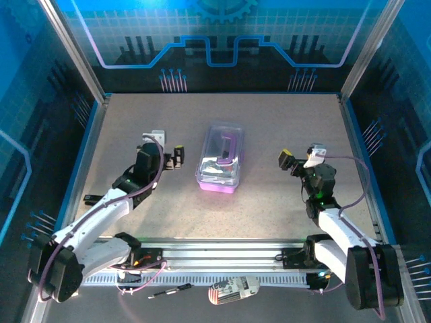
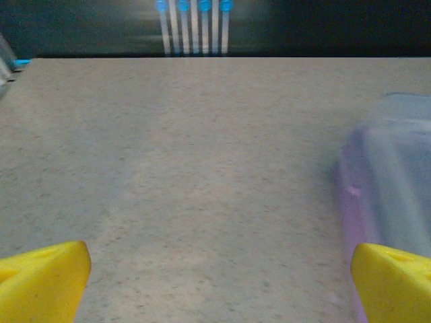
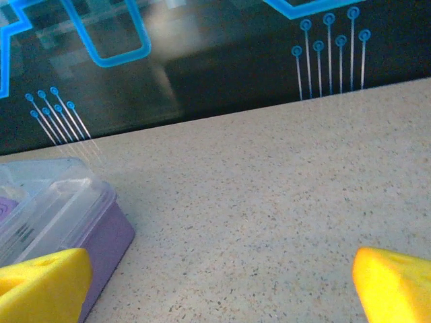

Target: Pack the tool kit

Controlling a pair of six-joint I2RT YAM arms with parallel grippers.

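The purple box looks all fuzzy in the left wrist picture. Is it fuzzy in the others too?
Left wrist view: the tool kit is soft and out of focus at the right edge. Right wrist view: sharper, its edges clear. Top view: small but crisp, with a pale sheen on its top.

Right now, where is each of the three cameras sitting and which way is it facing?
Top external: above and behind the robot, looking down on the table; left gripper and right gripper flank the tool kit.
Left wrist: low over the table, facing the back wall; its yellow fingertips at bottom, tool kit right.
Right wrist: likewise facing the back wall; yellow fingertips at bottom, tool kit left.
Shared: all three see the tool kit.
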